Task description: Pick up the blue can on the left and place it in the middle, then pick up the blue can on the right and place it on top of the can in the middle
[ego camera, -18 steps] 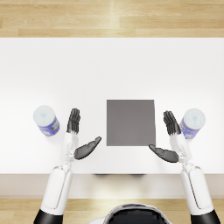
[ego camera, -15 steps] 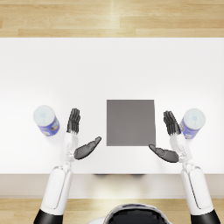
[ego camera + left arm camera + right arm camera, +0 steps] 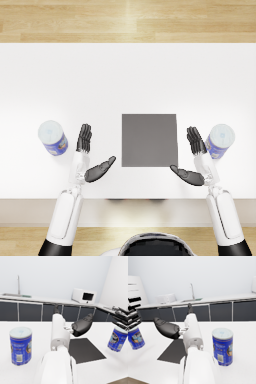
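My left hand is spread and empty beside the left can; my right hand, equally empty, seems nearly touching the right can. A careless reach could topple either before the mat.

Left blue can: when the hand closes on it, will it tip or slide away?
The left blue can stands upright and taller than wide, so it could tip if pushed high. Its rigid-looking round wall may slip on the smooth white table if nudged. The left hand is open beside it.

white table | microwave on counter | sink faucet
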Available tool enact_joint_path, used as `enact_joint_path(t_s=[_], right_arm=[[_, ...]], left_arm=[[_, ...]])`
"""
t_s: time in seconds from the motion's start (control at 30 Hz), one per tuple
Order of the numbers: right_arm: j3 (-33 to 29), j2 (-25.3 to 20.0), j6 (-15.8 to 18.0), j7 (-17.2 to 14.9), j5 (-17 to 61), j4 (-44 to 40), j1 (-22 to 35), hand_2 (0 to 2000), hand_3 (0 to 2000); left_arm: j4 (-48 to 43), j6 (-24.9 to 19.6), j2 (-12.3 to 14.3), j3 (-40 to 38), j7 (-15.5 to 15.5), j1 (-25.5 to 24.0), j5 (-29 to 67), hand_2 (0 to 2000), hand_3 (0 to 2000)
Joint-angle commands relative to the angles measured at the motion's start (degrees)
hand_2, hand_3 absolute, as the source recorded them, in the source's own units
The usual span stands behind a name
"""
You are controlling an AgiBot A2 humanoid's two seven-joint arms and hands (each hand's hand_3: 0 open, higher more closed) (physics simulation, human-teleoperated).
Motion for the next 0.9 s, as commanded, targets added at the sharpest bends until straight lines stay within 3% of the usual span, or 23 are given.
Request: enact_joint_path(t_s=[0.03, 0.1, 0.17, 0.3, 0.57, 0.7, 0.9], right_arm=[[0.0, 0.0, 0.0, 0.0, 0.0, 0.0, 0.0, 0, 0], [1.71, -0.06, 0.0, 0.0, 0.0, -0.93, 0.11, 0, 0], [0.8, -1.15, -2.78, 2.81, 0.0, -0.08, 1.39, 0, 0], [-4.58, -2.64, -4.94, 5.0, 0.0, 0.27, 3.55, 0, 0], [-14.59, -3.42, -5.66, 5.73, 19.67, 2.25, 3.7, 0, 0], [-17.76, -3.74, -5.7, 5.77, 23.09, 1.77, 2.98, 0, 0], [-18.32, -4.27, -5.71, 5.78, 24.14, -1.86, 2.15, 0, 0]], left_arm=[[0.0, 0.0, 0.0, 0.0, 0.0, 0.0, 0.0, 0, 0], [0.93, 0.0, 0.06, 1.72, 0.0, 0.11, 0.0, 0, 0], [0.36, -2.81, 1.12, -1.29, -2.8, 1.53, 0.0, 0, 0], [2.02, -4.99, 2.89, -7.17, -4.98, 5.53, 2.51, 0, 0], [1.35, -5.72, 2.8, -20.81, -5.71, 7.14, 22.95, 0, 0], [3.71, -5.76, 3.06, -26.1, -5.75, 6.73, 27.74, 0, 0], [9.22, -5.78, 3.5, -26.8, -5.76, 6.27, 29.2, 0, 0]])
